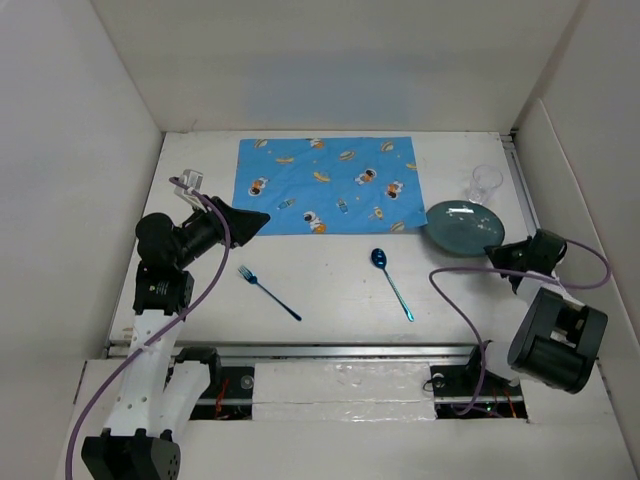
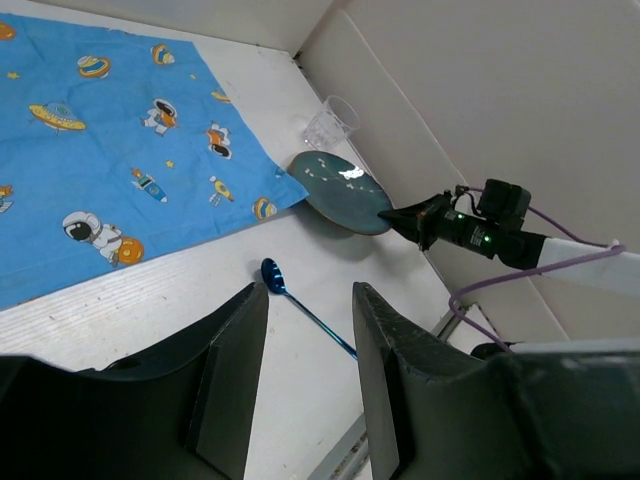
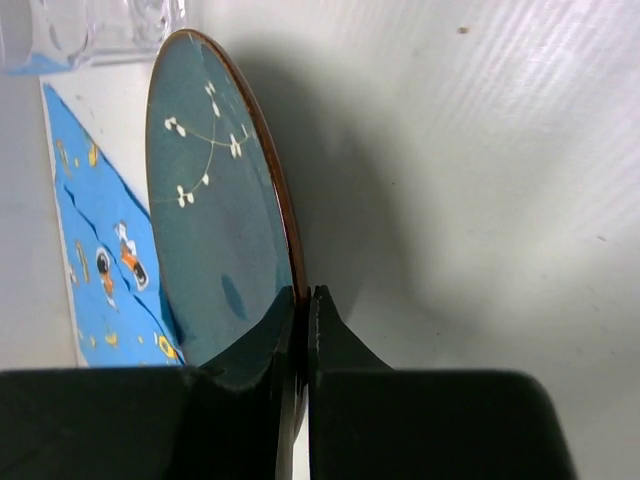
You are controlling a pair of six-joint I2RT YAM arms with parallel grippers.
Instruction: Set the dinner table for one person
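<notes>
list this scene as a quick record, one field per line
surface: large matte white tabletop
placemat: blue cartoon-printed cloth placemat, flat at the far middle
plate: round teal ceramic plate, off the placemat's right near corner
glass: clear glass tumbler, just beyond the plate
fork: blue metal fork, on bare table, nearer than the placemat
spoon: blue metal spoon, on bare table, right of the fork
left claw: open, holding nothing
right claw: shut on the plate's rim
</notes>
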